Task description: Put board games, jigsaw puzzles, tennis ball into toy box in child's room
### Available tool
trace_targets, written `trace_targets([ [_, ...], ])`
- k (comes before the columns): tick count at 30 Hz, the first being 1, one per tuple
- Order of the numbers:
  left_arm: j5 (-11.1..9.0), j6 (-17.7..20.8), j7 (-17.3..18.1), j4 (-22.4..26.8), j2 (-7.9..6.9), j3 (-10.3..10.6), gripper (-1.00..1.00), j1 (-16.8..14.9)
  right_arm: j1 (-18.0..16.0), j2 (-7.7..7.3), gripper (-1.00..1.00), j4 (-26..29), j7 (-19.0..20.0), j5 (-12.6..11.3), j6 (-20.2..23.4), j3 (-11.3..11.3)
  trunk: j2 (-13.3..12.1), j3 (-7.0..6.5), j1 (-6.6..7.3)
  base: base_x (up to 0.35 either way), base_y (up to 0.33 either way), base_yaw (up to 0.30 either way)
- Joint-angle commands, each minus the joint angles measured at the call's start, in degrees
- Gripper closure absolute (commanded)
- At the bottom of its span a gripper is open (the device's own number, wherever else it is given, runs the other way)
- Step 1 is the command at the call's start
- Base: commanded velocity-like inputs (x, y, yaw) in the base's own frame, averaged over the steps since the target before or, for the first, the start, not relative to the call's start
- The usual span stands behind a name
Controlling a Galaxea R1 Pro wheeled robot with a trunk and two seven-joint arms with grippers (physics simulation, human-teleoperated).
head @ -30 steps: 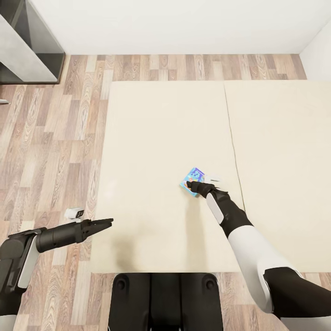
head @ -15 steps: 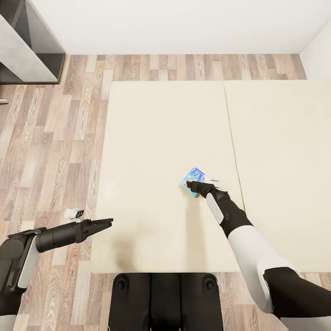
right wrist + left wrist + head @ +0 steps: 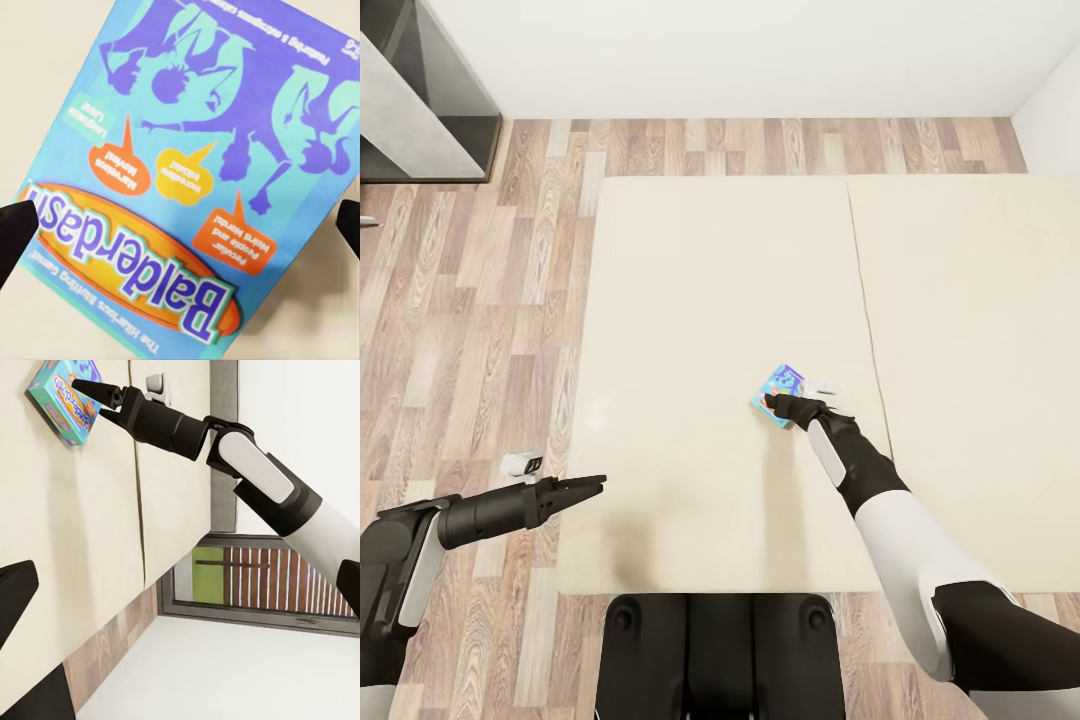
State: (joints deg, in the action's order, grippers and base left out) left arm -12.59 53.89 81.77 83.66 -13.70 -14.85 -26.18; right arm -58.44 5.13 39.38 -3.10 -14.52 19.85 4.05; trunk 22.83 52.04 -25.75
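Head view: bright, even, diffuse light; no single source can be made out. Soft, faint shadows lie on the flat cream bed surface [image 3: 720, 300] under both arms. No glare. Render sharp edge to edge; slight wide-angle splay at the corners. Right wrist view: blue printed board game box [image 3: 202, 172] crisp, lettering legible, evenly lit. Left wrist view: dark fingertips at the frame edge, background sharp.

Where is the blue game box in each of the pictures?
Head view: the blue game box lies on the cream bed, just ahead of the right gripper.
Left wrist view: it sits in the upper left corner, at the right gripper's tips.
Right wrist view: it covers most of the picture, between the open finger tips.
Shared landmark: the cream bed.
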Motion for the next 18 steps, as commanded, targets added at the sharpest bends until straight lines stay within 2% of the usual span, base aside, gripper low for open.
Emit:
trace_targets([
  [1,-0.1,0.6,0.1,0.0,-0.01,0.0,-1.0,0.0,0.0,-0.06,-1.0,0.1,-0.3,-0.5,0.2,0.2,0.1,0.06,-0.03,0.0,0.0,0.0],
  [8,-0.1,0.6,0.2,0.0,-0.01,0.0,-1.0,0.0,0.0,-0.25,-1.0,0.1,-0.3,-0.5,0.3,0.1,0.1,0.06,-0.03,0.0,0.001,0.0],
  [18,-0.1,0.6,0.3,0.2,-0.01,-0.1,-1.0,0.0,0.0,-0.11,-1.0,0.1,-0.2,-0.5,0.3,0.1,0.1,0.06,-0.03,0.0,0.099,0.0],
])
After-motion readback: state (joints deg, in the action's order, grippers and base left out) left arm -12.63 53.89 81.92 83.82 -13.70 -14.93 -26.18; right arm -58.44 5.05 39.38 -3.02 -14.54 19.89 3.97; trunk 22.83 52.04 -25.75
